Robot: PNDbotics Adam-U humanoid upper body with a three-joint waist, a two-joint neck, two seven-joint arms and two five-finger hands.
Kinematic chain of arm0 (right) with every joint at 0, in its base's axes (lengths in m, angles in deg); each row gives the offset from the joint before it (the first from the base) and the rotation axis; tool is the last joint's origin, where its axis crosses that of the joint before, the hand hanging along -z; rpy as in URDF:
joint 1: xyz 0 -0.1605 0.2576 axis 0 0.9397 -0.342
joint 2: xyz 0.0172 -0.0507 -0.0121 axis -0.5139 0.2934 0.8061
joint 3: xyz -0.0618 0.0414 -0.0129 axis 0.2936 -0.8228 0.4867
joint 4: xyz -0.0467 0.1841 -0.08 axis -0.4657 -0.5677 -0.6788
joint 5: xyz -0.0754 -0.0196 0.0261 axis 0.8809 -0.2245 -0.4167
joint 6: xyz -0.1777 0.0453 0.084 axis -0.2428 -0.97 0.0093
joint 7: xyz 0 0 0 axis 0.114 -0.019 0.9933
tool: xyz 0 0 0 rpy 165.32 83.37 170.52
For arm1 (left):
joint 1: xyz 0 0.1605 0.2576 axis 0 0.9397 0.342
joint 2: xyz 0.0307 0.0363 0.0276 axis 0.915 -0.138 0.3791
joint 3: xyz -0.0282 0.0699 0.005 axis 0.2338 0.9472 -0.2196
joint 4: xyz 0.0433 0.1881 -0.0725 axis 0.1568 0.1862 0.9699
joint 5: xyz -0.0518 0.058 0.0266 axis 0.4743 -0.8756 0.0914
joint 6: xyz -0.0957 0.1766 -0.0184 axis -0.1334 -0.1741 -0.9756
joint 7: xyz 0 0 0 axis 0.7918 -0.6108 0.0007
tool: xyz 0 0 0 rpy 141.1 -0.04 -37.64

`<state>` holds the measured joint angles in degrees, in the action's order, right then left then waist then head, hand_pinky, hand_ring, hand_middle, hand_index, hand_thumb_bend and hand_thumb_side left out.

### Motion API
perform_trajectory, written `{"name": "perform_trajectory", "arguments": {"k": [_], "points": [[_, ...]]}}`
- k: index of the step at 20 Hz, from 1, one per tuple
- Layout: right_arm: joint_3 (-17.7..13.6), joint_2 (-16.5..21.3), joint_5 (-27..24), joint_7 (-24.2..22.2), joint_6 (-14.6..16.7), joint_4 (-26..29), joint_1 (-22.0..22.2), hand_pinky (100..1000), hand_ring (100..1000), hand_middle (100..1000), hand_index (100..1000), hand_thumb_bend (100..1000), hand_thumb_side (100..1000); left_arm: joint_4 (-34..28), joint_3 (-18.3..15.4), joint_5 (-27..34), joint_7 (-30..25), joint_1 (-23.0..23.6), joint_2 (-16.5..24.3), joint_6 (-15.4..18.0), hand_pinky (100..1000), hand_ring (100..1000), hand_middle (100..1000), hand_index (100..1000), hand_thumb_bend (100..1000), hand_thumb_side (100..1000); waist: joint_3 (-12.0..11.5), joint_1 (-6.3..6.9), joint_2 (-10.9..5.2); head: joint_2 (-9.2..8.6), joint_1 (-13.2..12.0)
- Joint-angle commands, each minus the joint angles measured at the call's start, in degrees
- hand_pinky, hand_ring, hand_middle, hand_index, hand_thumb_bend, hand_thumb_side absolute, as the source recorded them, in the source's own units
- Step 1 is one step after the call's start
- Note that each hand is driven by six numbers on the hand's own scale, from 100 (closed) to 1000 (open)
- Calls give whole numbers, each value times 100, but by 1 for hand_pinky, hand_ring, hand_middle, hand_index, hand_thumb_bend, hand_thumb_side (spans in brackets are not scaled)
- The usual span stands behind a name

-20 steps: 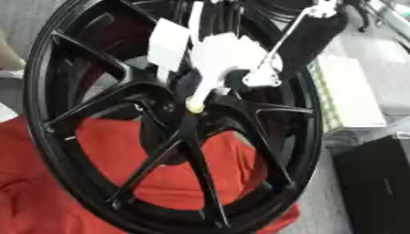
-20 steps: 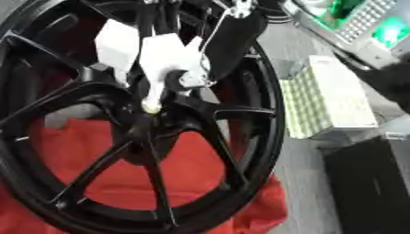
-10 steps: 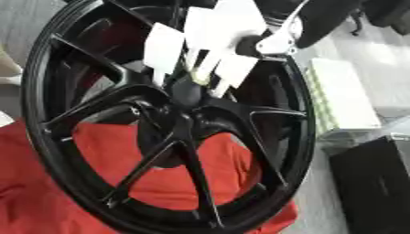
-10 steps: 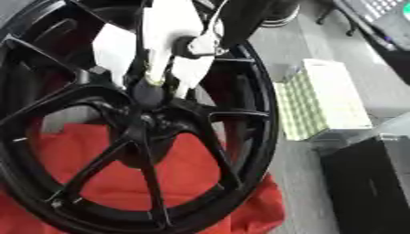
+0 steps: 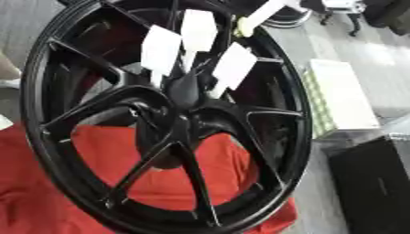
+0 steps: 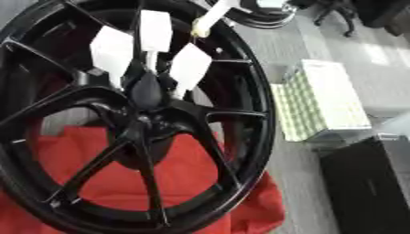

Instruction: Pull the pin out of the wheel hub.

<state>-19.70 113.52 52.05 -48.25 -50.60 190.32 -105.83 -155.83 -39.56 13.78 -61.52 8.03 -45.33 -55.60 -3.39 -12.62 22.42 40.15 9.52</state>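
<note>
A big black spoked wheel hub (image 5: 172,123) stands tilted on a red cloth (image 5: 48,201). Three flat white pieces (image 5: 198,29) fan out from a black stem (image 5: 184,87) just above the hub's centre. The white pin (image 5: 258,17) with a yellowish tip hangs slanted at the top, its tip beside the upper rim and clear of the hub centre. Its upper end runs up to my right hand (image 5: 342,3), of which only a pale sliver shows at the top edge. My left hand shows in no view.
A green-and-white box (image 5: 340,98) lies on the grey floor to the hub's right. In front of it stands a black case (image 5: 372,183). Part of another dark wheel (image 6: 260,16) and chair legs show at the far top.
The pin's yellowish tip was at the hub centre a second ago; it has risen up and right, out of the hub, with my right hand. The view has also shifted.
</note>
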Motion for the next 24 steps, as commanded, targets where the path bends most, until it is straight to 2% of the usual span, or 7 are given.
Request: {"name": "perform_trajectory", "arguments": {"k": [1,8,12,15,18,21,24], "points": [[-467,411,-72,307,-130,35,219,918,624,340,479,316,100,-115,-62,-7,35,-16,83,13,861,732,709,833,100,619,46,83,-146,-61,-70],[-1172,664,93,756,-820,-27,1371,961,628,347,485,288,100,-115,-90,-25,75,19,64,20,861,732,710,832,100,619,228,156,-146,-19,-220],[-1616,559,313,1005,-1178,-552,2072,944,640,383,515,270,100,-115,-134,-59,125,63,64,34,861,732,710,832,100,619,314,178,-139,-27,-345],[-1840,381,437,1104,-1319,-912,2451,878,724,556,667,272,100,-115,-146,-75,149,68,61,41,861,732,710,832,100,619,353,192,-127,-60,-464],[-1972,213,559,1053,-1489,-1105,2711,896,829,762,809,237,100,-115,-151,-84,161,72,54,46,860,732,710,832,100,619,370,216,-120,-62,-527],[-2084,110,661,980,-1577,-1206,2812,885,875,814,863,204,100,-115,-157,-88,174,85,40,46,860,731,710,832,100,618,385,238,-128,-56,-559],[-2189,42,763,1073,-1539,-1230,2802,811,854,793,854,162,100,-115,-160,-85,185,95,30,48,860,732,711,832,100,618,395,261,-147,-45,-576]]}}
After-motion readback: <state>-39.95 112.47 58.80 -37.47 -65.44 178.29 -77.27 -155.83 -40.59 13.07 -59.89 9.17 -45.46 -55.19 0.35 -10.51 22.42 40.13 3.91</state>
